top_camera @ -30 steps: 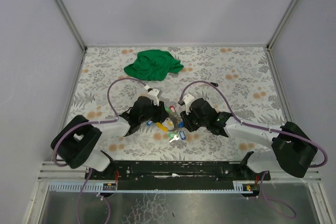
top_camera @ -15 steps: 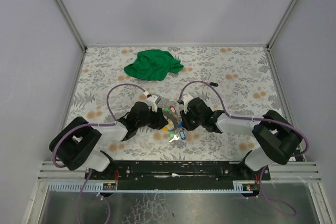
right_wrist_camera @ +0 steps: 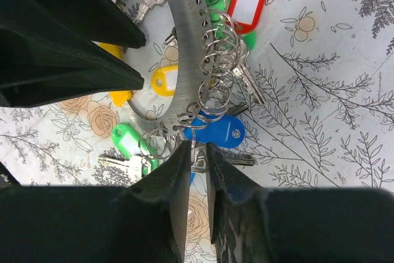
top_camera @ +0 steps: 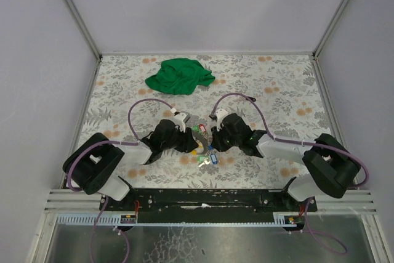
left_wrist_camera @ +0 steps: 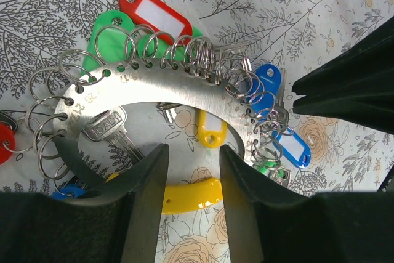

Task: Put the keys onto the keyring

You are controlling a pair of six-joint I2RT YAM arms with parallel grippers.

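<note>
Closely, left gripper (left_wrist_camera: 192, 149) (jaws parted), right gripper (right_wrist_camera: 198, 146), flanking keyring (left_wrist_camera: 154, 84) with keys (left_wrist_camera: 106, 125)

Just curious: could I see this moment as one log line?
left gripper: at keyring, grip unclear | right gripper: nearly closed by blue key

— How do our arms lie?
— Both low and stretched forward. Our left arm (top_camera: 132, 149) angles in from the left and our right arm (top_camera: 280, 148) from the right, so the wrists face each other, close but apart.
— The left gripper (left_wrist_camera: 191, 152)?
— Slanted down toward the right one, its fingers (left_wrist_camera: 144, 207) parted with a clear gap.
— And the right gripper (right_wrist_camera: 197, 149)?
— Slanted down too, toward the left one, fingers (right_wrist_camera: 175, 195) nearly together with only a thin slit between. Whether we pinch anything there, we cannot tell.
</note>
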